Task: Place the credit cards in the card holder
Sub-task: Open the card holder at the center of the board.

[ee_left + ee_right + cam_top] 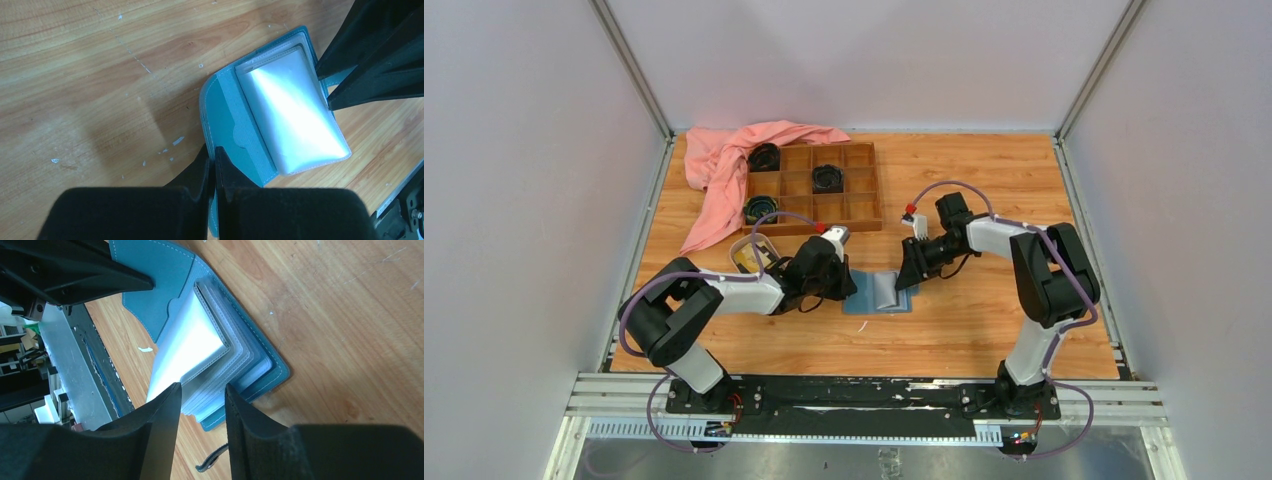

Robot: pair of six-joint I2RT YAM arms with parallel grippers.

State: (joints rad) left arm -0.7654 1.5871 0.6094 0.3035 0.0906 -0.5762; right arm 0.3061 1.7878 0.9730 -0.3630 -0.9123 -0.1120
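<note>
The blue card holder (879, 293) lies open on the wooden table, its pale slots facing up. My left gripper (852, 288) is shut on the holder's left flap; in the left wrist view (215, 150) the blue flap (225, 107) sits pinched between the fingers. My right gripper (906, 278) is open at the holder's right edge. In the right wrist view (200, 387) its fingers straddle the fanned pale slots (200, 340) without closing on them. A yellow-gold credit card (745, 259) shows in the oval dish behind my left arm. No other card is clear.
The oval dish (764, 243) is close behind my left forearm. A brown wooden compartment tray (866, 190) holding black round items stands at the back, with a pink cloth (719, 175) draped over its left side. A metal rail (864, 395) runs along the near edge.
</note>
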